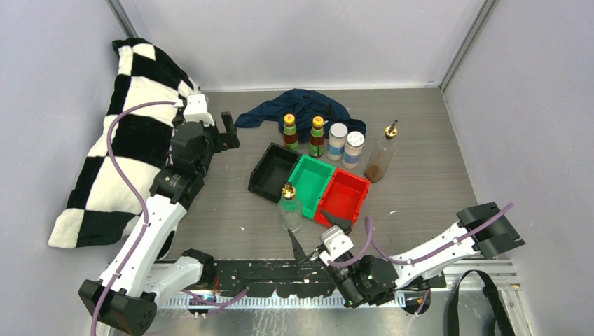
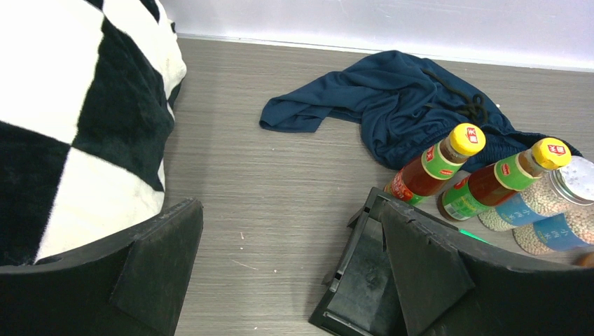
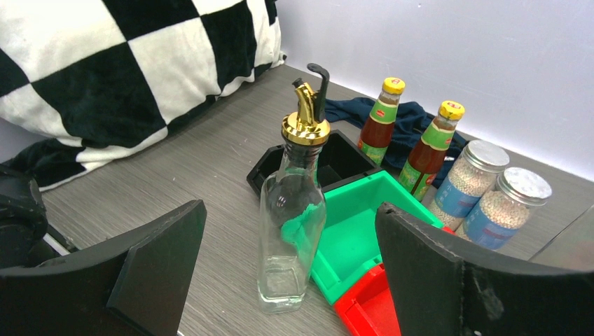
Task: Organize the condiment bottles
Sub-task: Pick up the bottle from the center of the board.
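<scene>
An empty clear glass bottle with a gold pourer stands at the near edge of the green bin. My right gripper is open just in front of it; in the right wrist view the bottle stands upright ahead of the spread fingers, untouched. Behind the bins stand two dark yellow-capped bottles, two white-capped jars and a second gold-topped bottle holding brown liquid. My left gripper is open and empty to the left of the black bin, above bare table.
Black, green and red bins sit side by side mid-table. A black-and-white checked pillow fills the left side. A dark blue cloth lies behind the bottles. Walls enclose the back and both sides.
</scene>
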